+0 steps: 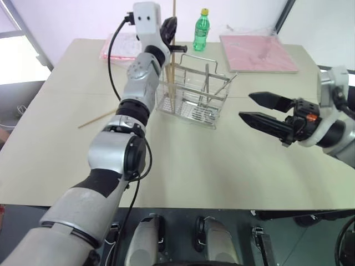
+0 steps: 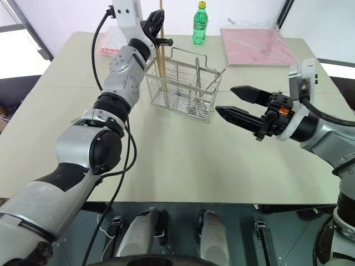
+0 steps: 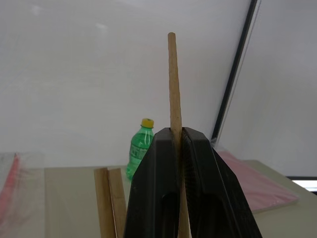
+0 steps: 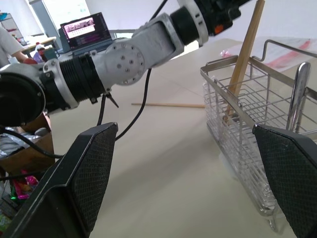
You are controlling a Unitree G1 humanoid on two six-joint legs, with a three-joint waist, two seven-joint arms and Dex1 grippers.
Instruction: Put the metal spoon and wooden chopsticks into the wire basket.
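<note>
— Nearest the camera?
— Left gripper (image 3: 181, 148), fingers clenched on one wooden chopstick (image 3: 173, 79), held upright above the wire basket (image 1: 191, 97).

— Farther left, at nine o'clock of the basket?
— Another chopstick (image 1: 97, 118) flat on the table (image 1: 222, 166), well apart from the basket.

— Inside the basket?
— More chopsticks (image 1: 171, 88) standing in the left compartment; metal spoon (image 1: 208, 83) leaning in the middle one.

— Twelve o'clock?
— Green bottle (image 1: 201, 30), pink board (image 1: 256, 52) toward one o'clock.

— Three o'clock?
— Right gripper (image 1: 255, 110), fingers spread wide, grasping nothing, pointing at the basket.
</note>
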